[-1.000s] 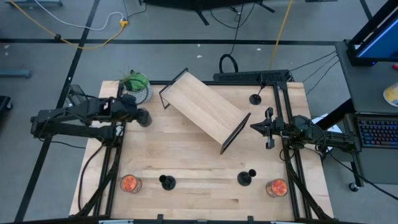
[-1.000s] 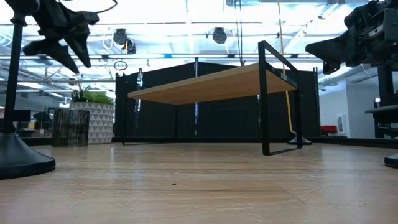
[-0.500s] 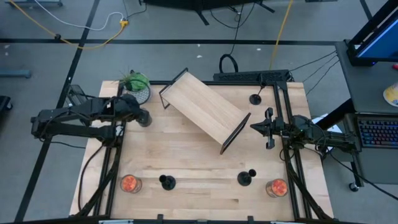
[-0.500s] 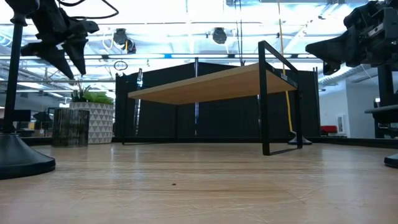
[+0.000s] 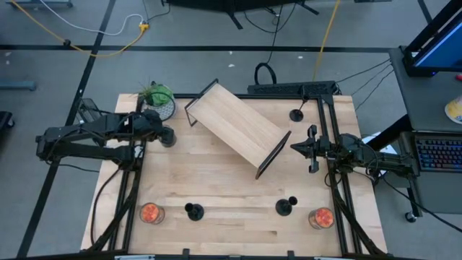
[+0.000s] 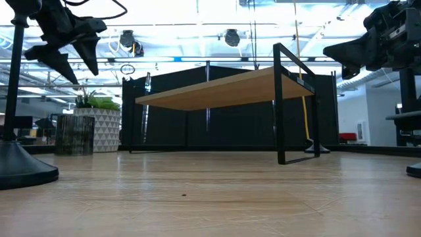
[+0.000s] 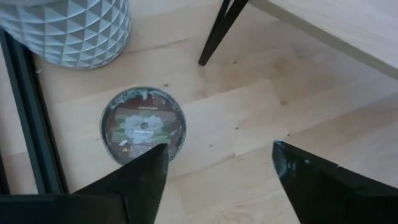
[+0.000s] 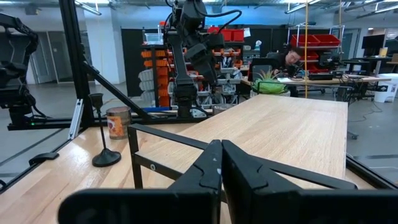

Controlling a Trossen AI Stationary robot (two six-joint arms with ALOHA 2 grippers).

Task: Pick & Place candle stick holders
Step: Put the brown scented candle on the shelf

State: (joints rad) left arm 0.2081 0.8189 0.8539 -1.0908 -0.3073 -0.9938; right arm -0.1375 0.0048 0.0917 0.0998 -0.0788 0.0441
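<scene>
- We see two black candle stick holders [image 5: 194, 211] [image 5: 286, 206] upright by the near table edge [image 5: 238, 242], bare wood between them.
- Our left gripper [image 7: 214, 171] hangs released above a dark jar [image 7: 143, 126].
- Right gripper [image 8: 221, 163] is clenched, empty.
- A third holder [image 5: 296, 114] stands beyond the wooden shelf [image 5: 234, 126].

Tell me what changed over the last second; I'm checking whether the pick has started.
The left claw, hovering above the jar by the planter, spread its fingers wider; it holds nothing. The right claw stayed shut, and the three candle stick holders and shelf did not move.
</scene>
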